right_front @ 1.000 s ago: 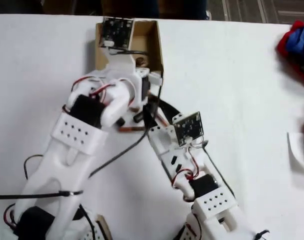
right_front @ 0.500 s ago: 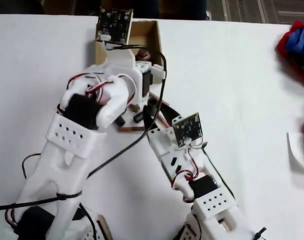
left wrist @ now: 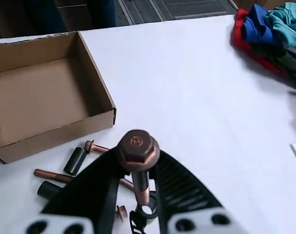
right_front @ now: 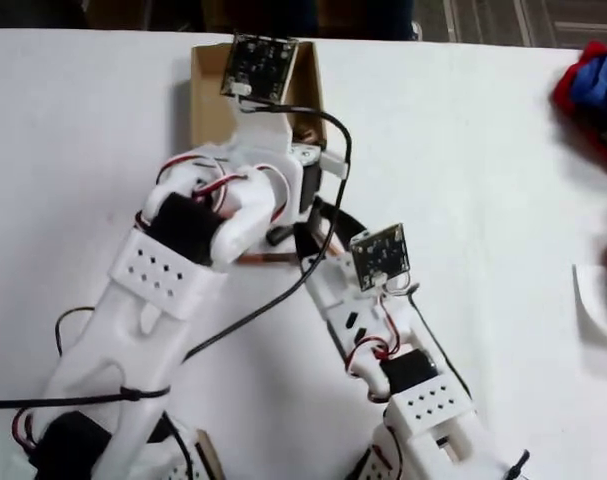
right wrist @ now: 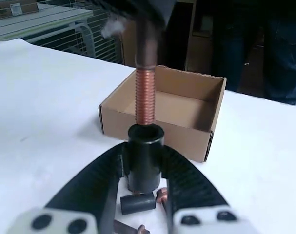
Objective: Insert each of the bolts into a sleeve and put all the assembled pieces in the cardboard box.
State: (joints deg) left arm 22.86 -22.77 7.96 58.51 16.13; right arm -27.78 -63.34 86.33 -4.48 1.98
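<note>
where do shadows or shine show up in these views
high view: table evenly lit, no hard shadows; left wrist view: soft sheen on the bolt head, cardboard box wall shaded inside; right wrist view: faint shine on the sleeve rim, room behind dark

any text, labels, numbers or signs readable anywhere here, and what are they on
No text can be read in any view.
cardboard box: plain walls, no print visible.
bolt: faint marks on the head, too blurred to read.
sleeve: plain black, no print visible.
circuit board over the box and circuit board nearer mid-table: any markings too small to read.
</note>
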